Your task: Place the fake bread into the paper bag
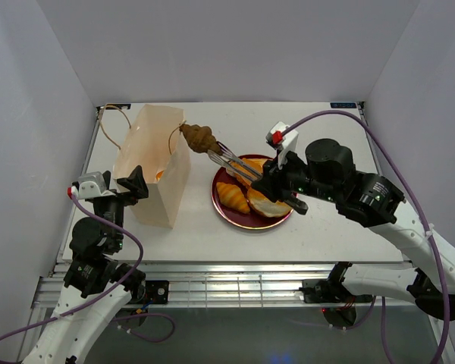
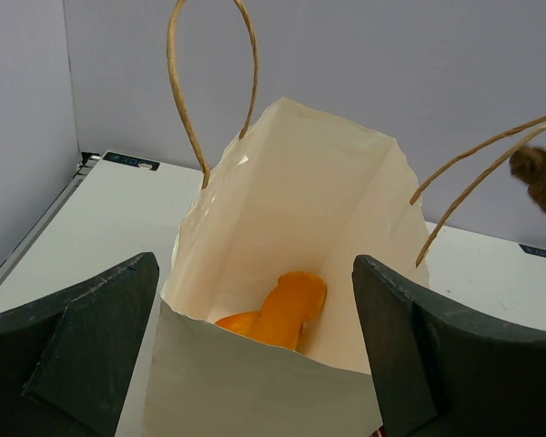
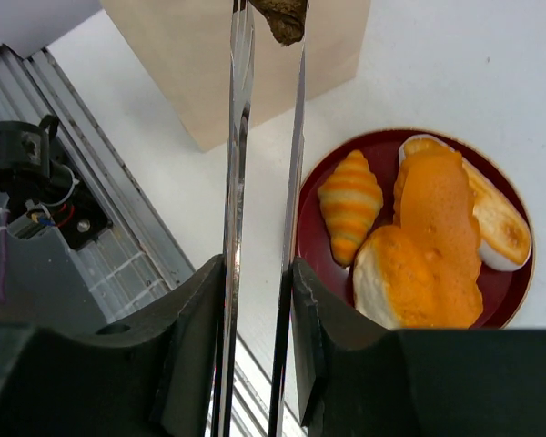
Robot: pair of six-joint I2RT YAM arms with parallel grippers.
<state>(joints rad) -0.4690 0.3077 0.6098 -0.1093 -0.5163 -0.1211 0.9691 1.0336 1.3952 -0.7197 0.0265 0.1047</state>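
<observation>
1. on the left of the paper bag [image 1: 167,186], my left tool [image 1: 136,184] is spread wide, one finger to each side of the bag's near end. i cannot tell whether they press on the paper. the bag stands upright on the counter [image 1: 326,227] with its mouth open.
2. down inside the bag lies one orange pastry [image 2: 282,309], so part of the fake bread is already in.
3. just right of the bag's mouth, beside its right cord handle, hangs a brown pastry [image 1: 199,138], pinched at the tips of the metal tongs [image 1: 231,161]. it is in the air, not yet over the opening.
4. further right of the bag, my right tool [image 3: 259,269] is clenched on the two arms of the tongs, squeezing them together.
5. right of the bag, below the tongs, sits the dark red plate [image 1: 246,224] with a striped croissant [image 3: 350,202] and several more orange pieces waiting.
6. as i judge it, this is the carry step. next i should swing the tongs left until the pastry is over the mouth, clear of the handle, lower it, then ease my squeeze so it drops.
</observation>
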